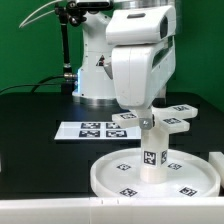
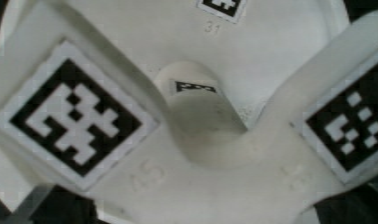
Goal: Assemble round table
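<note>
The large rimmed round disc [image 1: 108, 181] lies flat on the black table at the front. The short cylinder leg [image 1: 152, 158] stands upright at its middle. The cross-shaped base [image 1: 181, 124] sits level on top of the leg, its tagged arms spreading to both sides. My gripper [image 1: 148, 120] comes straight down onto the base's middle and is still open. In the wrist view the base [image 2: 79, 112] fills the frame, two tagged arms flanking a central hub [image 2: 198, 100]. My fingertips are hidden there.
The marker board [image 1: 85, 130] lies on the table behind the disc, towards the exterior view's left. The robot's white body [image 1: 95, 65] stands behind it. A white edge [image 1: 218, 160] shows at the exterior view's far right.
</note>
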Available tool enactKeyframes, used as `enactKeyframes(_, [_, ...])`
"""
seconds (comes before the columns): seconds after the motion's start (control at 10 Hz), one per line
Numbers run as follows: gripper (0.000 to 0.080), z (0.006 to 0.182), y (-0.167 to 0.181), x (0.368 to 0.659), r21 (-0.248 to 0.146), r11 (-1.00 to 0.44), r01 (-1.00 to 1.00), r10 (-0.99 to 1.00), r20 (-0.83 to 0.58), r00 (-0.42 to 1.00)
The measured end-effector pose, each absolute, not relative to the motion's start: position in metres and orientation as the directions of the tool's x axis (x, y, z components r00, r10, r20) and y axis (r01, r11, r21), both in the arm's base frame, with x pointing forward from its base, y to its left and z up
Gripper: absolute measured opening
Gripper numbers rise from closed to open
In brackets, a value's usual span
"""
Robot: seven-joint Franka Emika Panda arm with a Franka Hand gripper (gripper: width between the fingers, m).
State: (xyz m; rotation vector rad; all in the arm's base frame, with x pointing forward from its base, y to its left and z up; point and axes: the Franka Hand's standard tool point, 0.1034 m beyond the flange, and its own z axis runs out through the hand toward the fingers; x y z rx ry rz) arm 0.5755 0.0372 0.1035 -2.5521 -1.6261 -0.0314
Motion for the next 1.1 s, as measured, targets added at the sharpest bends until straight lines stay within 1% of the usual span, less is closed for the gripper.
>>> enactKeyframes(0.1, [0.0649,0.1034,0.0364,0.5754,-0.086,-0.418,0.904,0.902,0.079,0.425])
enactKeyframes(0.2, [0.0536,0.1034,0.0365,0.5754,-0.086,-0.419,0.904,0.902,0.079,0.425])
enactKeyframes(0.3, [0.0443,0.1034,0.0362,0.5754,-0.086,-0.419,0.904,0.901,0.079,0.426])
enactKeyframes(0.6, [0.0443,0.1034,0.0363,0.5754,-0.092,-0.479,0.873,0.871,0.074,0.486])
enactKeyframes(0.7, [0.0443,0.1033,0.0363,0.5753,-0.097,-0.537,0.838,0.837,0.068,0.544])
enactKeyframes(0.8, [0.0443,0.1031,0.0347,0.5748,-0.108,-0.627,0.772,0.771,0.056,0.634])
enactKeyframes(1.0, [0.0445,0.1028,0.0319,0.5745,-0.127,-0.784,0.607,0.607,0.045,0.793])
enactKeyframes(1.1, [0.0445,0.1028,0.0317,0.5744,-0.129,-0.833,0.538,0.537,0.046,0.842])
